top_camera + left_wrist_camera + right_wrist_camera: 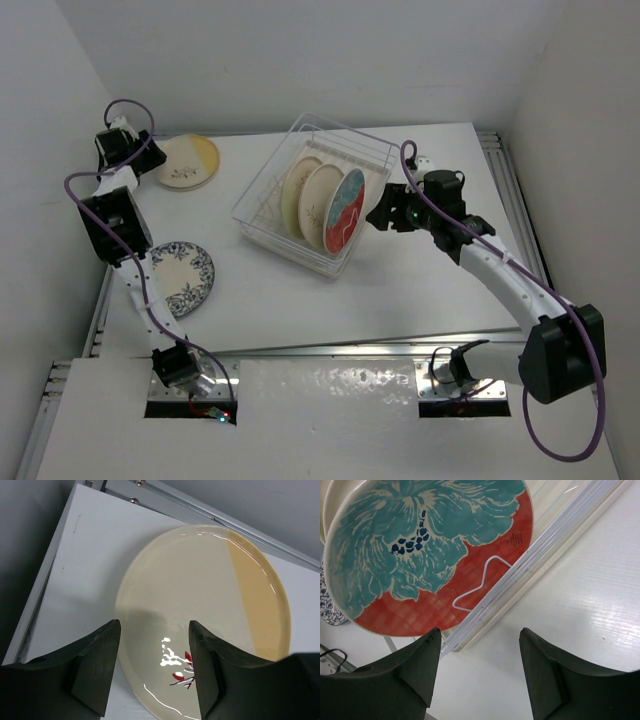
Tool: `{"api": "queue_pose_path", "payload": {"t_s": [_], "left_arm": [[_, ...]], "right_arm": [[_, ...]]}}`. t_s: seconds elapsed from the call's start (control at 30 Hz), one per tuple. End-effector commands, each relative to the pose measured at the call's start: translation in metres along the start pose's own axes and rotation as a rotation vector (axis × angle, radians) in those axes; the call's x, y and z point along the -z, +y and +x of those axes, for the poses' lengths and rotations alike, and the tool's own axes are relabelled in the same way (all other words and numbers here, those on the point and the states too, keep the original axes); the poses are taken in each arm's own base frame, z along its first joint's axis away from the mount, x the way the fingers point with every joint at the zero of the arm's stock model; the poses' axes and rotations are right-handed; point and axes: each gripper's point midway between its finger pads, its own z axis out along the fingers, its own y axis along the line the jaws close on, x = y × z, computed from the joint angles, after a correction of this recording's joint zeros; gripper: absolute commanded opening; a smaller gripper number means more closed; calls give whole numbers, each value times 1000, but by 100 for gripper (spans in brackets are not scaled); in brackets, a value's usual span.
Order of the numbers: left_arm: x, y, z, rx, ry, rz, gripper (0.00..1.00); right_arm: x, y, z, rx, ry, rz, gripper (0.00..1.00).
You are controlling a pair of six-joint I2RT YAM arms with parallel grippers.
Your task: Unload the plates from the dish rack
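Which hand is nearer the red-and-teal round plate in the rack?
Right. Right hand is beside the red-and-teal plate; left hand is far left, over a cream plate.

In the left wrist view the cream plate runs off the bottom edge, and the fingers of the left pincer cover much of its near rim. In the right wrist view the red plate is cut off at the top, and it hides nearly all of the plate behind it. Of the blue plate we see only a sliver. From above, the right pincer is clear to see beside the red plate.
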Motion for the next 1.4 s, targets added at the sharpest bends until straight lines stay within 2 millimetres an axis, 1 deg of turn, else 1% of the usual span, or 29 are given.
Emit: {"api": "queue_pose_path", "payload": {"t_s": [0.0, 0.03, 0.07, 0.13, 0.17, 0.2, 0.23, 0.27, 0.3, 0.33, 0.37, 0.4, 0.43, 0.47, 0.5, 0.53, 0.57, 0.6, 0.63, 0.67, 0.7, 0.77, 0.87, 0.93, 1.07, 1.17, 1.2, 1.33, 1.37], "left_arm": [[17, -26, -60, -57, -132, 48, 55], [22, -30, -67, -57, -145, 55, 55], [37, -41, -89, -70, -184, 73, 55], [59, -66, -116, -90, -231, 135, 55], [85, -86, -138, -109, -260, 165, 55], [98, -113, -143, -149, -257, 228, 55], [129, -140, -159, -185, -257, 267, 55], [144, -162, -159, -225, -237, 305, 55], [157, -202, -149, -312, -206, 384, 56], [173, -219, -134, -343, -132, 415, 57], [192, -239, -129, -374, -106, 451, 57], [203, -267, -113, -406, -61, 518, 58], [216, -278, -97, -399, 13, 536, 59], [223, -287, -86, -404, 52, 551, 59], [232, -309, -71, -450, 81, 592, 59], [243, -318, -52, -470, 146, 600, 59], [248, -324, -40, -506, 175, 603, 59], [259, -354, -13, -608, 209, 655, 60], [270, -362, 4, -641, 256, 668, 60], [275, -369, 15, -667, 276, 679, 61], [282, -383, 35, -693, 312, 709, 62], [290, -397, 52, -729, 327, 729, 63], [287, -399, 60, -788, 313, 675, 63], [287, -401, 70, -821, 321, 663, 63], [277, -395, 92, -852, 371, 623, 61], [267, -382, 106, -857, 409, 573, 58], [264, -376, 116, -853, 438, 564, 57], [265, -374, 144, -827, 515, 600, 53], [266, -377, 148, -811, 525, 609, 49]], "right_arm": [[10, 12, -28, 39, -74, -16, 63], [11, 12, -28, 42, -75, -13, 63], [11, 12, -29, 46, -75, -10, 64], [12, 7, -30, 51, -77, 16, 64], [12, 5, -30, 53, -76, 28, 64], [12, 3, -28, 52, -70, 38, 64], [12, 1, -27, 50, -72, 51, 64], [11, -2, -25, 49, -70, 59, 64], [11, -3, -25, 49, -80, 64, 64], [11, -6, -24, 46, -84, 72, 64], [10, -13, -22, 36, -96, 101, 64], [10, -16, -22, 33, -108, 120, 65], [11, -21, -21, 26, -118, 144, 65], [10, -31, -19, 23, -132, 187, 65], [12, -35, -19, 24, -145, 206, 66], [13, -38, -18, 28, -150, 220, 66], [12, -42, -12, 50, -144, 230, 66], [13, -43, -11, 63, -145, 229, 67], [12, -46, -5, 86, -130, 231, 67], [12, -46, -3, 94, -123, 231, 68], [12, -46, -2, 101, -116, 226, 69], [12, -49, 6, 117, -94, 229, 69], [12, -52, 16, 124, -75, 225, 70], [12, -53, 24, 129, -64, 221, 70], [12, -57, 34, 128, -48, 224, 71], [13, -60, 41, 121, -41, 229, 71], [13, -60, 42, 119, -39, 228, 71], [15, -62, 49, 122, -24, 231, 71], [15, -63, 51, 125, -18, 234, 71]]}}
